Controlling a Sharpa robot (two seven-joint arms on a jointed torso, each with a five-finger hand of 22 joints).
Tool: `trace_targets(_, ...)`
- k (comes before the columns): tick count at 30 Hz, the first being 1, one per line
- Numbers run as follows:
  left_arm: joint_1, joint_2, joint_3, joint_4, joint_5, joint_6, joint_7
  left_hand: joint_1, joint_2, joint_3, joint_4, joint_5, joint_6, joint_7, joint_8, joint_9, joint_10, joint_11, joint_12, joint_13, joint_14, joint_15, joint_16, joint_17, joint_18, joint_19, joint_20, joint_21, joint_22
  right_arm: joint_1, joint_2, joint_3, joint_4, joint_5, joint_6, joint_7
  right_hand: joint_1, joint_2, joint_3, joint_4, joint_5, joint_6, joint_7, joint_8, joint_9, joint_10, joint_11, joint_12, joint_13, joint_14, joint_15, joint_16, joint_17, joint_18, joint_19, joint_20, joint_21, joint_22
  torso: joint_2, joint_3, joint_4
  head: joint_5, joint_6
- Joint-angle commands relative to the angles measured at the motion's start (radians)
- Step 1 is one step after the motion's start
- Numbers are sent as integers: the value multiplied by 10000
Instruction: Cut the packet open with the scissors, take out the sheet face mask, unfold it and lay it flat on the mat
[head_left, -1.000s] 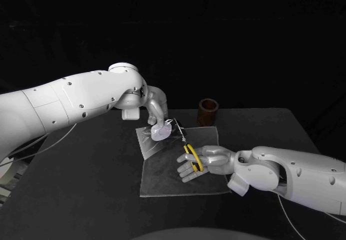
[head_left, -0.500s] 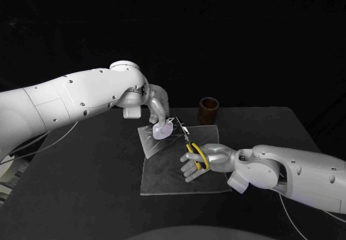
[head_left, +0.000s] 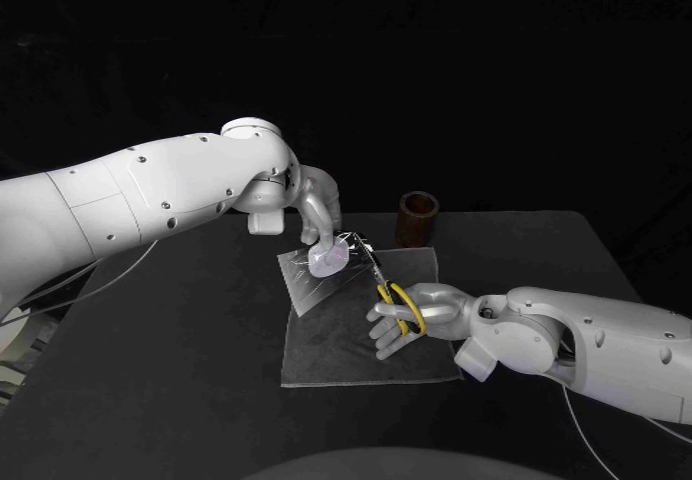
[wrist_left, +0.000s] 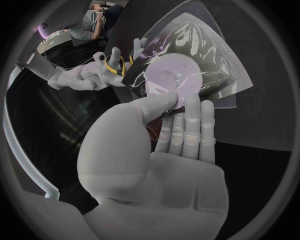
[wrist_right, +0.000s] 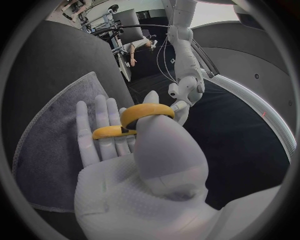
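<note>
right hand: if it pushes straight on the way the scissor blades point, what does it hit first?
Most likely the packet, which the left hand holds above the mat. The scissors in the right hand aim at its near edge. The blade tips look almost on it, though depth is unclear.

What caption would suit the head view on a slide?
Left hand holds the packet over the mat; right hand holds yellow-handled scissors at its edge.

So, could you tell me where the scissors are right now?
In the head view, the yellow-handled scissors are in the right hand over the grey mat, right of centre, blades toward the packet held by the left hand.
</note>
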Motion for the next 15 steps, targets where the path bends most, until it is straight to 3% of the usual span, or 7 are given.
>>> trace_targets(1, -18, 40, -6, 72, -38, 144, 188, -14, 80, 72, -6, 28, 84, -17, 46, 41, 952, -360, 57, 555, 25, -71, 36, -11, 104, 47, -34, 69, 9, 28, -18, 36, -15, -84, -445, 17, 45, 165, -128, -13, -21, 246, 493, -59, 20, 701, -200, 40, 42, 273, -97, 94, 93, 777, 214, -77, 113, 27, 0, 0, -5, -6, -37)
trace_targets(7, -19, 66, -6, 96, -227, 102, 251, -15, 79, 74, -8, 27, 84, -18, 46, 44, 951, -360, 59, 557, 26, -71, 38, -13, 104, 47, -34, 72, 10, 29, -39, 35, 27, -292, -708, -128, 266, 456, -491, -29, 2, 1029, 144, -99, 220, 1620, -552, 77, 218, 1068, -418, 265, 445, 780, 776, -349, 392, 96, -2, 6, -4, -13, -101)
trace_targets(9, -19, 75, -6, 100, -278, 79, 268, -15, 79, 74, -8, 27, 84, -18, 46, 44, 951, -360, 59, 557, 26, -71, 38, -13, 104, 47, -34, 72, 10, 30, -49, 35, 43, -360, -798, -170, 445, 634, -684, -18, -5, 1494, -89, -99, 405, 2182, -788, 146, 359, 1535, -627, 419, 698, 781, 1135, -551, 565, 148, -1, 4, 0, -15, -106)
trace_targets(13, -19, 81, -6, 101, -352, 27, 302, -16, 80, 77, -11, 26, 85, -18, 46, 50, 950, -361, 63, 559, 26, -72, 40, -16, 104, 46, -35, 75, 10, 30, -80, 35, 69, -455, -999, -220, 623, 815, -929, 18, -6, 1884, -280, -141, 626, 2672, -981, 183, 525, 1931, -808, 556, 991, 775, 1444, -728, 704, 188, -7, 3, -4, -12, -130)
trace_targets(15, -19, 77, -6, 102, -411, -7, 332, -16, 80, 77, -11, 26, 85, -18, 46, 50, 950, -361, 63, 559, 26, -72, 40, -16, 104, 46, -35, 75, 10, 31, -113, 35, 84, -492, -1161, -236, 853, 999, -1120, 3, 8, 2409, -579, -30, 936, 3340, -1272, 423, 791, 2531, -1078, 869, 1388, 778, 1863, -966, 934, 282, -5, 3, 0, -24, -146)
